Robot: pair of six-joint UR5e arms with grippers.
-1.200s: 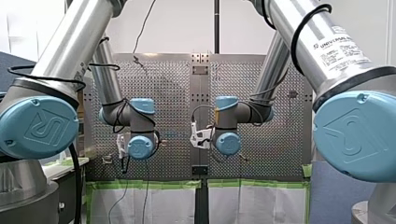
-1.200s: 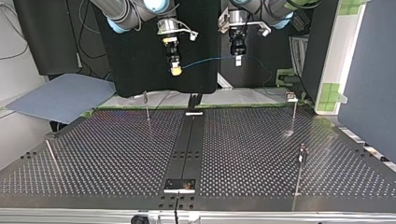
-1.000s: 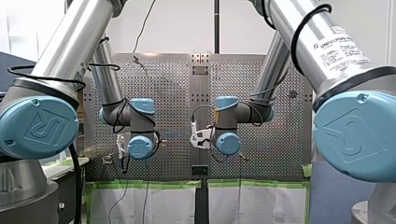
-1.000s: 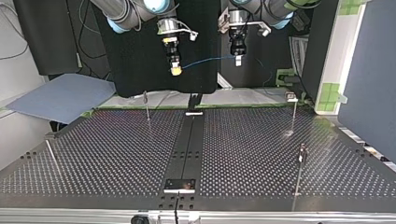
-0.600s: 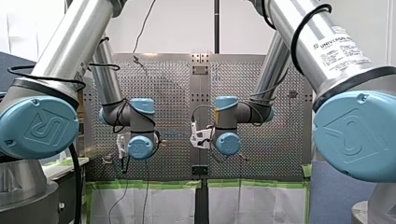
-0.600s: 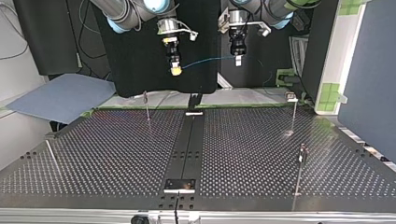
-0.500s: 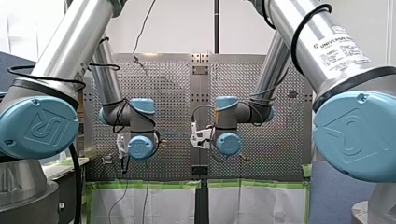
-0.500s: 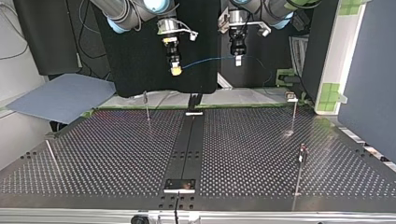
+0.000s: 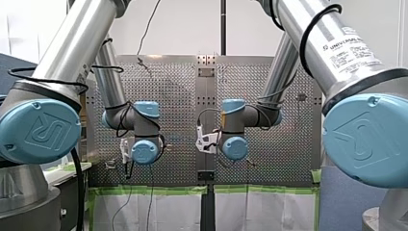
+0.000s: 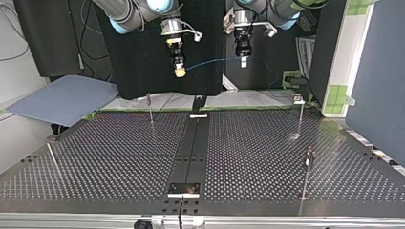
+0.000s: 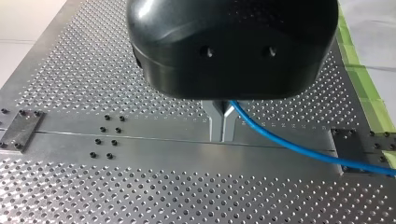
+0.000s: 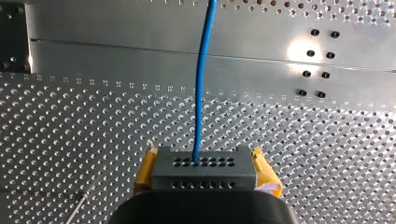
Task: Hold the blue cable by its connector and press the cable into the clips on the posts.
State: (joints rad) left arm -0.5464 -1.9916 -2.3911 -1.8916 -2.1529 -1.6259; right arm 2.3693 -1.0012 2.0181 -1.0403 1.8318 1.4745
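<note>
Right gripper (image 12: 204, 162) first: it's clamped on the dark connector (image 12: 203, 176), with the yellow pads (image 12: 145, 164) squeezing it from both sides. The blue cable (image 12: 201, 84) shoots straight out ahead of it. My left gripper (image 11: 222, 125) has its metal fingers (image 11: 216, 122) pinched together on the same cable further along, and the rest trails off to one side.

Zooming out to the top view, both grippers hang well above the perforated table (image 10: 119, 157), back by its far edge. The cable is strung between them in a shallow sag. The posts (image 10: 150, 109) stand well apart from it, lower down. The clips (image 10: 309, 152) on them are too small to read properly, but no cable is near any of them.

What's changed? Honestly, nothing I can spot. Over the last second or so both arms sit in the same spots and the cable keeps the same line, so I'd call this a pause. To me that means the grasp is sorted but the routing hasn't started. My guess is the next bit needs me to bring the span down onto a post without losing tension.
</note>
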